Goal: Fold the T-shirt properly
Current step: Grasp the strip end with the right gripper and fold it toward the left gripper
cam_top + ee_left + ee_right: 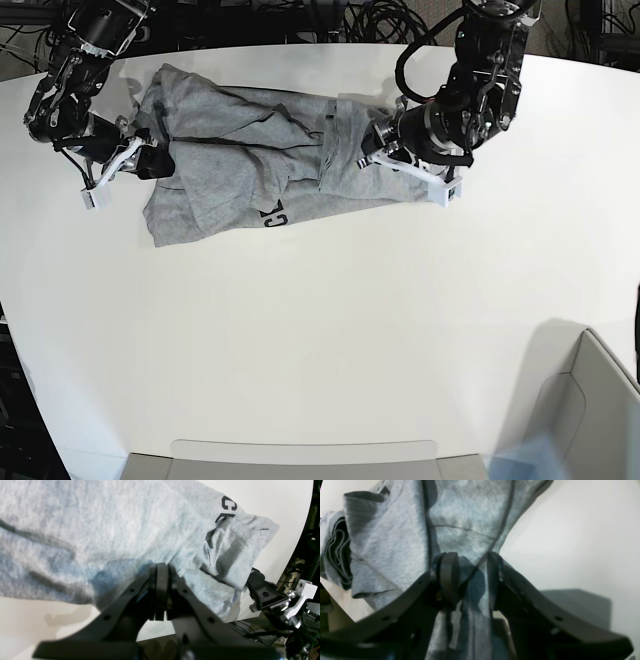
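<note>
The heather-grey T-shirt [240, 150] lies crumpled along the far side of the white table [350, 320], with black lettering [272, 213] on its near edge. My left gripper [378, 140] is at the shirt's right end. In the left wrist view its jaws [161, 566] are closed together, with the tips pinched into the shirt [100, 530]. The lettering [228, 505] shows there too. My right gripper [160, 160] is at the shirt's left end. In the right wrist view its jaws [470, 565] stand apart, with a strip of the shirt [460, 510] running between them.
A grey bin [590, 410] stands at the front right corner and a grey tray [300, 455] sits at the table's front edge. Cables lie beyond the far edge. My right gripper also shows in the left wrist view [262, 590], by the table's edge.
</note>
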Available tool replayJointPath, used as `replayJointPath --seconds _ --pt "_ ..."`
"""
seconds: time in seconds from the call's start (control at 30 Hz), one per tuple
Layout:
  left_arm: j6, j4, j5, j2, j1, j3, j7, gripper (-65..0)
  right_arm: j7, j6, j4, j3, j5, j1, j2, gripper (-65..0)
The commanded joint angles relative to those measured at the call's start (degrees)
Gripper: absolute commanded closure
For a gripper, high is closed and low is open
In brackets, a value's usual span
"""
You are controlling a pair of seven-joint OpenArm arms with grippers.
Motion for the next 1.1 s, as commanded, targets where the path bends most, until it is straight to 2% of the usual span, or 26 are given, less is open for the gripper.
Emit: replayJointPath --seconds 0.0,0.17,0.37,0.43,0.5,0.57,0.7,0.8,0.93,1.07 --pt "2.2 0.3 -1.8 -0.2 -0.6 -0.1 1.5 0.0 -7.7 0.9 -0.9 -1.8 -7.6 -1.6 -1.1 -20.7" --pt "2.2 -1.1 -1.8 -0.2 -0.6 -0.1 1.5 0.0 -7.7 0.9 -0.9 -7.2 -11.3 -1.9 -3.4 -20.7" --pt "2.2 -1.1 -1.8 -0.2 -0.6 -0.1 1.5 0.0 -7.7 0.9 -0.8 -7.5 -18.7 0.8 -6.4 -19.4" --pt "2.2 -1.1 -1.8 -0.2 -0.6 -0.1 1.5 0.0 -7.7 0.9 -0.8 -7.4 -20.7 1.6 -6.8 -13.6" --pt "2.3 -1.0 -1.8 -0.2 -0.6 -0.1 1.5 0.0 -7.7 0.9 -0.8 -7.3 -22.9 3.2 -6.9 -2.1" --pt "2.4 -1.0 -1.8 -0.2 -0.6 -0.1 1.5 0.0 -7.7 0.9 -0.8 -6.3 -24.7 4.5 -6.9 0.0" --pt "2.5 -0.9 -1.8 -0.2 -0.6 -0.1 1.5 0.0 -7.7 0.9 -0.8 -2.7 -25.1 7.8 -6.3 0.0" --pt "2.5 -0.8 -1.9 -0.2 -0.5 -0.1 1.5 0.0 -7.7 0.9 -0.8 3.0 -25.7 10.7 -6.0 0.0" --pt "2.5 -0.7 -2.1 -0.2 -0.5 -0.1 1.5 0.0 -7.7 0.9 -0.8 5.2 -26.6 14.4 -2.2 0.0" --pt "2.5 -0.6 -2.2 -0.1 -0.5 -0.1 1.5 0.0 -2.2 0.9 -1.0 5.2 -26.5 16.0 1.3 0.0"
